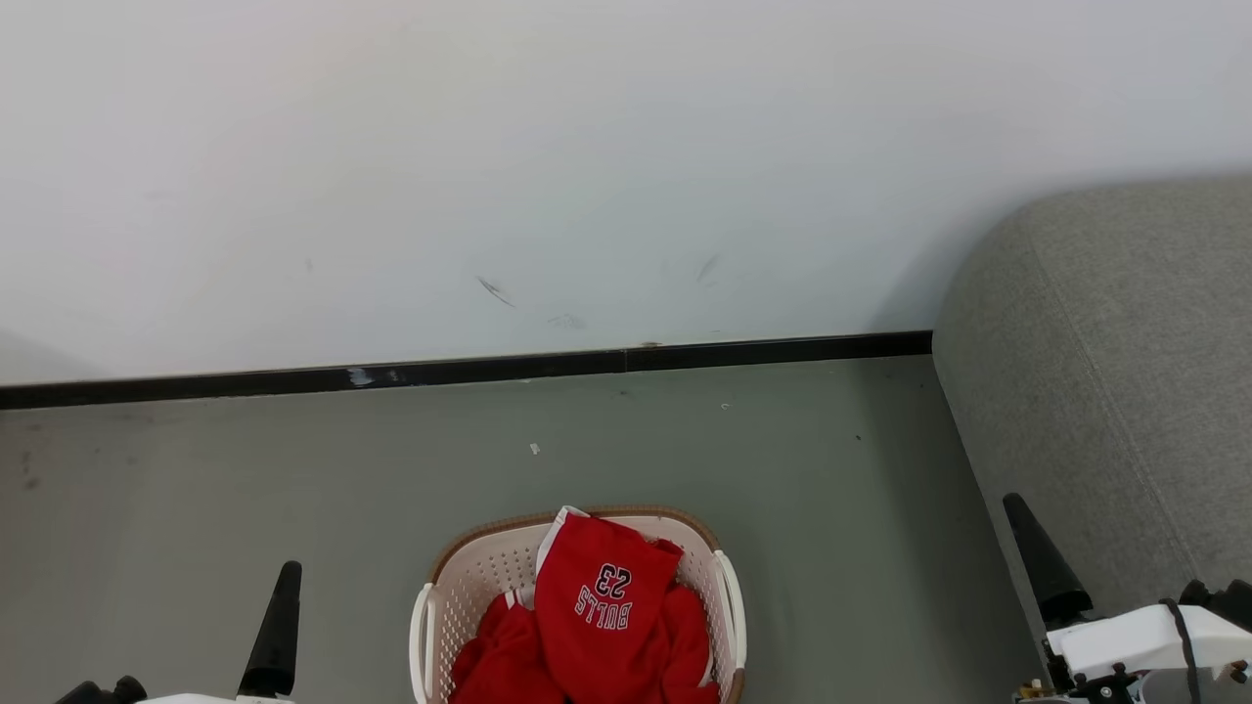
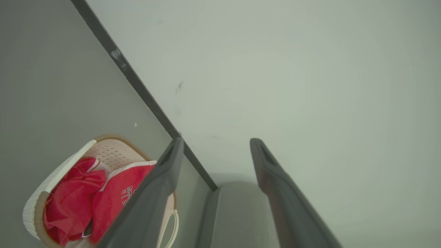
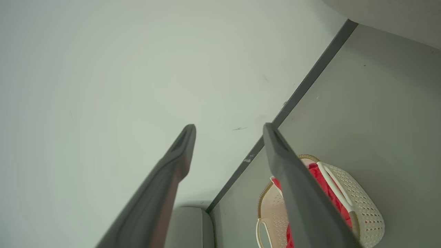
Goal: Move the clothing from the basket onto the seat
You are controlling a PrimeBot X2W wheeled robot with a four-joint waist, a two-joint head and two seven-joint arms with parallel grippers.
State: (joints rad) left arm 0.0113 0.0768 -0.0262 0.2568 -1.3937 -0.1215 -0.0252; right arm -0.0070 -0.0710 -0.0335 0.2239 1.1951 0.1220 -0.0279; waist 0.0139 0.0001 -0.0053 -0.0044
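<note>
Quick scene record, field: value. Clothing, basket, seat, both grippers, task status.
clothing: red pile, "BULLS 23" piece on top, all in the basket
basket: on the floor, left of the seat, not touching it
seat: grey, at right against the wall; no clothing on the visible part
left gripper: open, empty, clear of the basket
right gripper: open, empty
status: no garment on the seat yet

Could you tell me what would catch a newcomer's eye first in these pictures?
The red clothing, top piece printed BULLS 23, stands out, heaped in the cream basket at the head view's bottom centre. Next comes the big grey seat along the right edge.
</note>
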